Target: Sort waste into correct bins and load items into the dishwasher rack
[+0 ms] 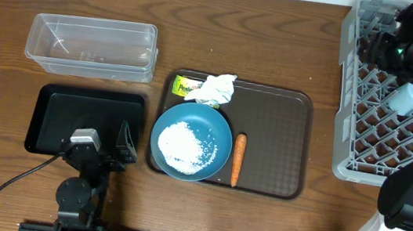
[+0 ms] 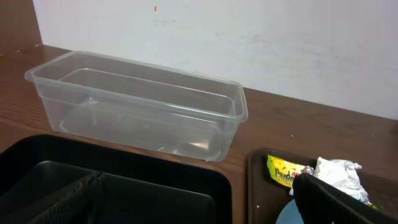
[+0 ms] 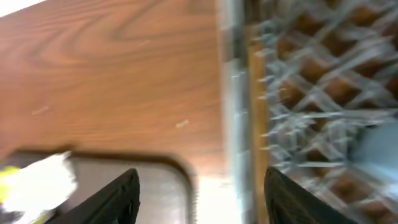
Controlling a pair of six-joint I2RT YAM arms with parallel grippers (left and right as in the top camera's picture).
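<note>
On the wooden worktop (image 1: 241,25) the brown serving tray (image 1: 275,132) sits in the middle and carries most of the waste. A round blue plate (image 1: 218,133) rests on the tray's left part, with loose white rice (image 1: 186,143) heaped on it. The small orange carrot (image 1: 238,160) lies front to back on the tray just to the right of the plate. The crumpled white napkin (image 1: 216,89) lies at the tray's far left corner, partly over the yellow-green wrapper (image 1: 185,88), which peeks out on its left. The two bins stand left of the tray. The clear plastic tub (image 1: 92,46) is the farther one, the shallow black tray (image 1: 57,113) the nearer, and neither holds any waste. The left pincer (image 2: 196,180) hangs low over the black tray's right part. Its fingers are spread wide apart with nothing between them, and it looks towards the tub and a pale wall (image 2: 249,43). The grey dishwasher rack (image 1: 345,109) stands at the worktop's right edge, a narrow gap away from the serving tray. The right pincer (image 3: 199,186) is above the rack's far left side. In the blurred wrist view its two dark fingers stand apart and grip nothing, with the rack's rim and bare worktop showing between them.
</note>
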